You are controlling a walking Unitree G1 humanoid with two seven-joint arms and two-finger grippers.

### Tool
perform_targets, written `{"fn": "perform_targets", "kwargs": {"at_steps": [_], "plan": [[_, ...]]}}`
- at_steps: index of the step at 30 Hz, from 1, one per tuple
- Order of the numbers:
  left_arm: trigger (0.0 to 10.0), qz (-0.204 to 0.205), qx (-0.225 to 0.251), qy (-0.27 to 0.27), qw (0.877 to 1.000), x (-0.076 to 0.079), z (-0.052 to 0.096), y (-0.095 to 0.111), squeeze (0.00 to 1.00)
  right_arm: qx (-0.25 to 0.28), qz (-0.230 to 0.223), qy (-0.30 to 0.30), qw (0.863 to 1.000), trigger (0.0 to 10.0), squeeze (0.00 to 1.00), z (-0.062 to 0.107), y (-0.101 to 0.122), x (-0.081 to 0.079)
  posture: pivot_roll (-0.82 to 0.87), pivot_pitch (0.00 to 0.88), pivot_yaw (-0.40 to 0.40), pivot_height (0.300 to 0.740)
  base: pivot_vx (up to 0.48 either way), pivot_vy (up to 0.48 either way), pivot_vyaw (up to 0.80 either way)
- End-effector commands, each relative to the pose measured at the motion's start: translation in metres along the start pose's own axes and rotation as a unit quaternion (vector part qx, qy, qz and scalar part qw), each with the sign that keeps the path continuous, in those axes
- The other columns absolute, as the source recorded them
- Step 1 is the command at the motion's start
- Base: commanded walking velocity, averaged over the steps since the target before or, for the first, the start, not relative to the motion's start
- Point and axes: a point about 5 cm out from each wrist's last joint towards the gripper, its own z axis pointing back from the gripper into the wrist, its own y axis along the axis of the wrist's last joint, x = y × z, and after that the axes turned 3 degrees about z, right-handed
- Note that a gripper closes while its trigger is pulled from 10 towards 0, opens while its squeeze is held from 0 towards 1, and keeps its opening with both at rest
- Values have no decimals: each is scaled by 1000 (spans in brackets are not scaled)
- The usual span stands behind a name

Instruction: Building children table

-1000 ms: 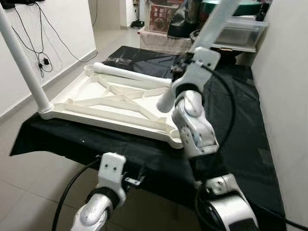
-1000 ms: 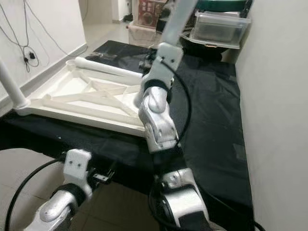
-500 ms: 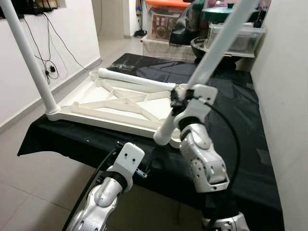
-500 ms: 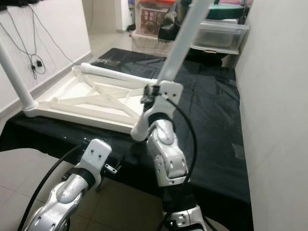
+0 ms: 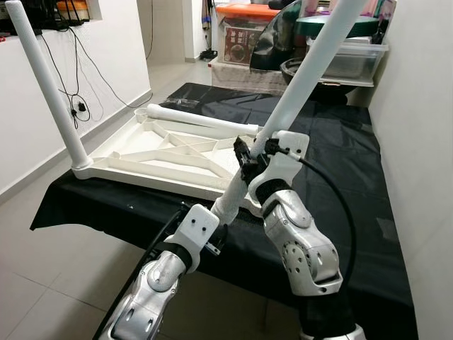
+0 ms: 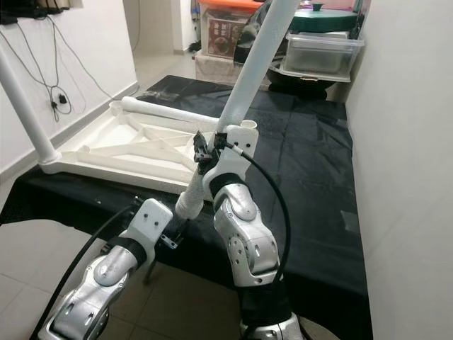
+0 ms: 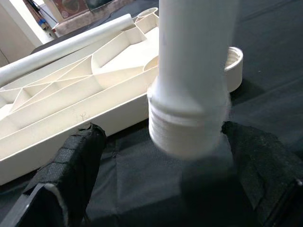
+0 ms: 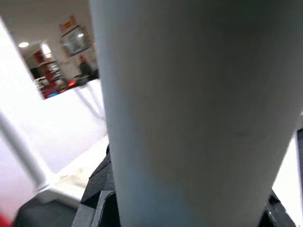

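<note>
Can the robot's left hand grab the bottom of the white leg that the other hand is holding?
Probably yes. The left gripper is open with its fingers either side of the white leg's threaded end, nothing between; the right gripper holds it higher up.

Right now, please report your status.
Right end effector shut on white table leg, tilted. Left end effector open around its threaded end. Corner socket unblocked.

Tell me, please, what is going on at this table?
The robot is assembling a white children's table. The tabletop lies upside down on a black cloth, with one leg standing at its near left corner and another leg lying along the far edge. The right gripper holds a third leg tilted, threaded end down near the near right corner socket. The left gripper is open just below that end.
</note>
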Motion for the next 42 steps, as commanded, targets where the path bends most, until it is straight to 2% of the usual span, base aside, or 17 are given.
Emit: {"fn": "perform_targets", "kwargs": {"at_steps": [1,15,30,31,32,33,36,37,40,41,42], "plan": [[10000,-11,2,-2,1000,0,-1,-1,0,-1,-10,16,1000,10000,0,3,2,-4,19,0,-17,740,0,0,0],[10000,-10,-5,-2,1000,-1,-7,-13,0,-22,-22,40,999,10000,0,12,-2,-8,2,0,-16,740,0,0,0],[10000,-7,-15,-3,1000,-1,-10,-26,0,-27,-33,55,998,10000,0,15,1,-11,-8,0,-13,740,0,0,0],[9529,-7,-14,-4,1000,-1,-10,-26,0,-29,-35,57,997,10000,0,16,1,-12,-9,0,-14,740,0,0,0],[9529,-7,-13,-4,1000,-1,-10,-26,0,-30,-36,58,997,10000,0,16,1,-13,-9,0,-14,740,0,0,0],[10000,-7,-12,-4,1000,-1,-10,-26,0,-31,-37,62,997,10000,0,16,2,-14,-10,0,-15,740,0,0,0],[10000,-7,-11,-3,1000,-2,-11,-26,0,-33,-40,70,996,10000,0,18,1,-17,-10,0,-15,740,0,0,0],[4980,-7,-9,-3,1000,-2,-11,-26,0,-34,-42,73,996,10000,0,18,1,-18,-10,0,-15,740,0,0,0],[4980,-7,-7,-3,1000,-2,-11,-26,0,-35,-42,75,996,10000,0,19,1,-18,-10,0,-16,740,0,0,0],[0,-8,-5,-3,1000,-2,-11,-26,0,-37,-43,76,996,10000,0,19,0,-19,-9,0,-16,740,0,0,0],[0,-8,-5,-3,1000,-2,-11,-26,0,-37,-43,76,996,10000,0,19,0,-19,-9,0,-16,740,0,0,0]]}}
